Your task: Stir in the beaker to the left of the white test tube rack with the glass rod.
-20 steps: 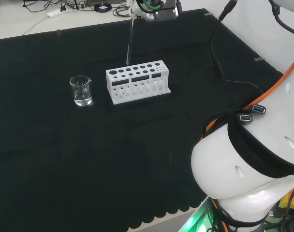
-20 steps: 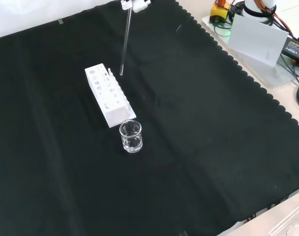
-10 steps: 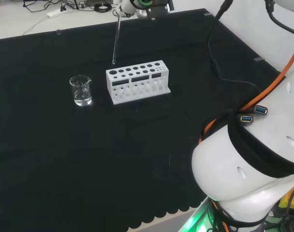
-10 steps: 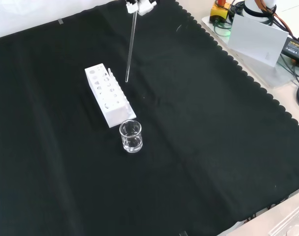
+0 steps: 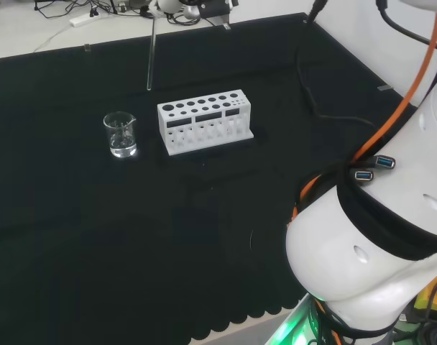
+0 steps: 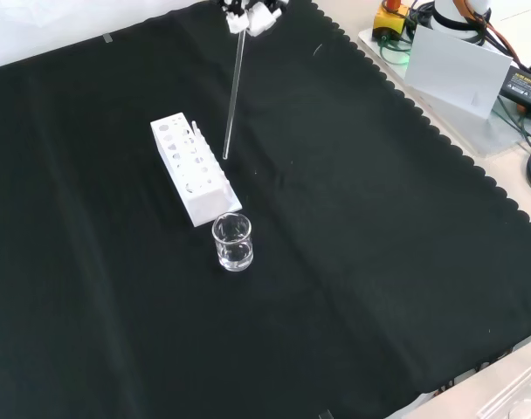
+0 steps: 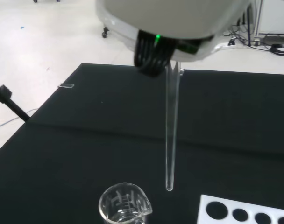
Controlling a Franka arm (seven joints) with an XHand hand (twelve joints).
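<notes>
Head view: the hand (image 5: 177, 6) sits at the top edge of the frame, pinching the upper end of the glass rod (image 5: 150, 57). The rod hangs nearly vertical, its lower tip in the air above the cloth, up and left of the white test tube rack (image 5: 204, 121). The beaker (image 5: 121, 134) stands left of the rack, apart from it, with a little clear liquid inside.

Front view: the hand (image 6: 251, 12) is at top centre; the rod (image 6: 232, 96) ends beside the rack (image 6: 193, 168). The beaker (image 6: 232, 242) stands just below the rack.
</notes>
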